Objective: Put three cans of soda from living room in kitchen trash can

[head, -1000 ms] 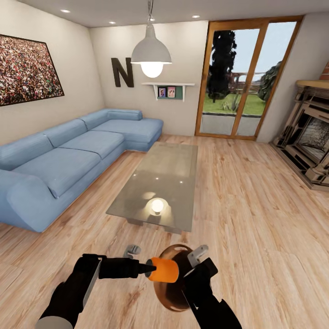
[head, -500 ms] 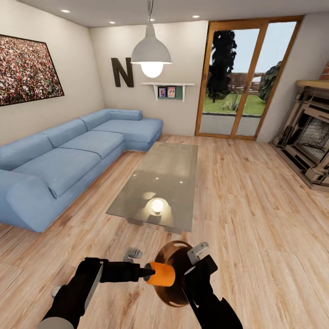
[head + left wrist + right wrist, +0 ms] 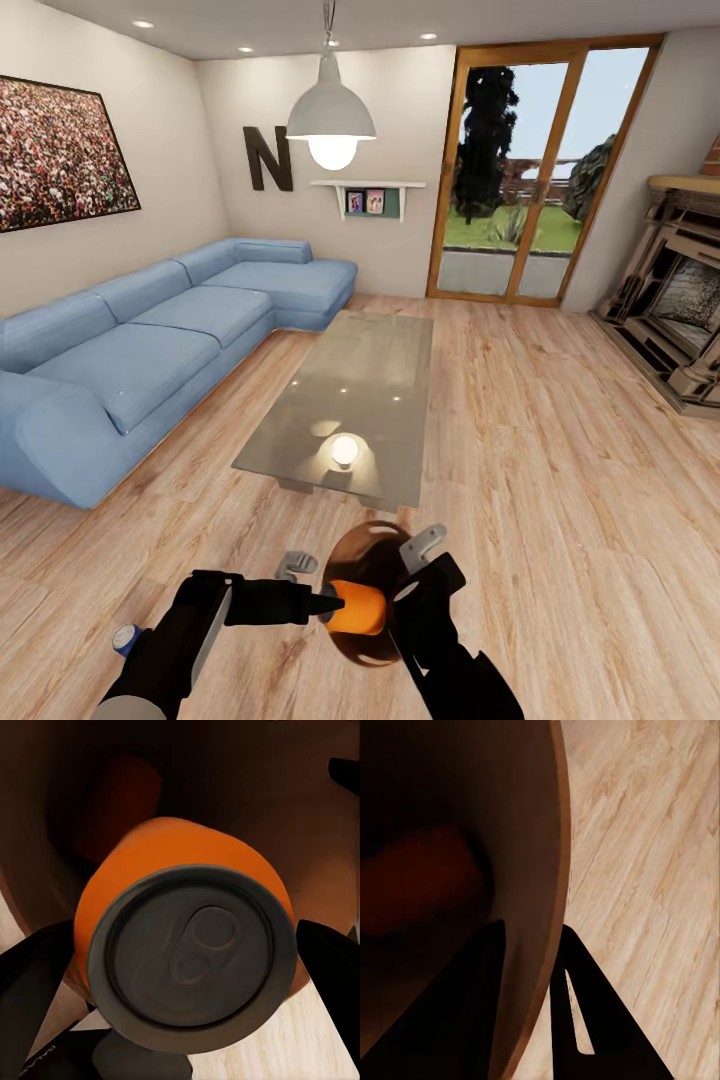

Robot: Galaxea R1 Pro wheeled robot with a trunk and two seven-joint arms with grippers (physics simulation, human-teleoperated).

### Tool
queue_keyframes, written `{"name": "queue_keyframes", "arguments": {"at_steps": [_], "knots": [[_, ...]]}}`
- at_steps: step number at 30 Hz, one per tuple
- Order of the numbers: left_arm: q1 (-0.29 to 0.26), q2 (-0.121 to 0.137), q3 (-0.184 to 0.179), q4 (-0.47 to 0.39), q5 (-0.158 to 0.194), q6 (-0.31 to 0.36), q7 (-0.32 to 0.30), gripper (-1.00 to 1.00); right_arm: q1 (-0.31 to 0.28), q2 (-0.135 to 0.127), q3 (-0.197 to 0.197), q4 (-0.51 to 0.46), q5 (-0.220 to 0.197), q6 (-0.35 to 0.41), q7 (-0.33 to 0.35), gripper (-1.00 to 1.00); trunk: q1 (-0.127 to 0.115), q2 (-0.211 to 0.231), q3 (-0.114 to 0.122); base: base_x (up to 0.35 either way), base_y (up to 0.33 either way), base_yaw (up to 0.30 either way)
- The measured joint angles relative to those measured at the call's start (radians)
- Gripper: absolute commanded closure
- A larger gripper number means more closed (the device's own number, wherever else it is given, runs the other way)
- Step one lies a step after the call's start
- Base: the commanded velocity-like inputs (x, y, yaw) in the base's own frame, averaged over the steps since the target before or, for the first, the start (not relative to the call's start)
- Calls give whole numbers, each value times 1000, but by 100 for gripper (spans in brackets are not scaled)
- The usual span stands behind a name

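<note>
Orange soda can (image 3: 356, 607) clamped in left tool (image 3: 330, 603), lying sideways at mouth of copper-lined trash can (image 3: 358, 560). Right tool (image 3: 534, 967) pinches bin rim, one finger inside, one outside, bin tipped toward can. Advice: push can deeper past rim before opening; keep bin steady. Blue can (image 3: 126, 637) on floor, well left of bin.

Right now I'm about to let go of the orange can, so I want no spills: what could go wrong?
1. The orange can lies sideways in the left pincer at the mouth of the trash can; released there, it may catch the rim and roll onto the floor.
2. The right pincer holds the tilted bin by its wall alone; the drop could twist it loose.
3. A blue can lies near the left arm and could be knocked.
</note>
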Motion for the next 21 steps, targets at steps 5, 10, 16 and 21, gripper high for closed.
{"name": "queue_keyframes", "arguments": {"at_steps": [5, 10, 16, 21], "knots": [[0, -14, -1, 0, 0, -2, 0, 100, 0, 1, 10, 0, 5, 1, -1, 100, 0, 0, 0, 0, 0, 0], [0, -18, -1, 0, 1, -2, 0, -100, 0, 1, 11, 0, 3, 0, -1, 100, 0, 0, 0, 0, 0, 0], [0, -19, 0, 0, 0, -2, 0, -100, 0, 1, 12, 0, 2, 0, -1, 100, 0, 0, 0, 0, 0, 0], [0, -17, -1, -3, 1, -1, 0, -100, 0, 1, 11, 0, 6, 1, -1, 100, 0, 0, 0, 0, 0, 0]]}}
